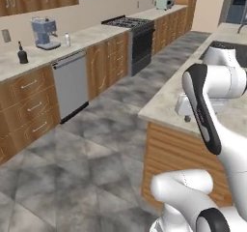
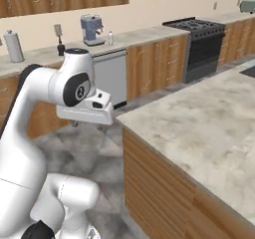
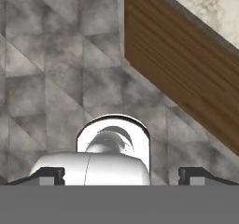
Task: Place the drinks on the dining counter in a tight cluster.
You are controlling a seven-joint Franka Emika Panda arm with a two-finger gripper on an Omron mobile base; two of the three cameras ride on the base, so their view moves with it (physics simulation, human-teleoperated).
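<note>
A squat black bottle (image 1: 22,53) (image 2: 61,48) stands on the marble worktop along the far wall. A small white bottle (image 1: 67,39) (image 2: 110,38) stands on the same worktop, beside the coffee machine. The dining counter (image 1: 161,105) (image 2: 209,123), beige marble on wooden sides, is close on the right, and its near top is bare. My gripper (image 2: 89,126) (image 3: 121,174) hangs just off the counter's corner, over the floor, pointing down. It is open, its fingertips (image 3: 46,174) wide apart with nothing between them. Both bottles are far from it, across the aisle.
A blue-grey coffee machine (image 1: 45,32) (image 2: 91,29) and a paper towel roll (image 2: 14,46) stand on the wall worktop. A dishwasher (image 1: 71,83) and a black stove (image 1: 140,37) line that wall. A grey tiled floor (image 1: 87,144) runs between the two counters.
</note>
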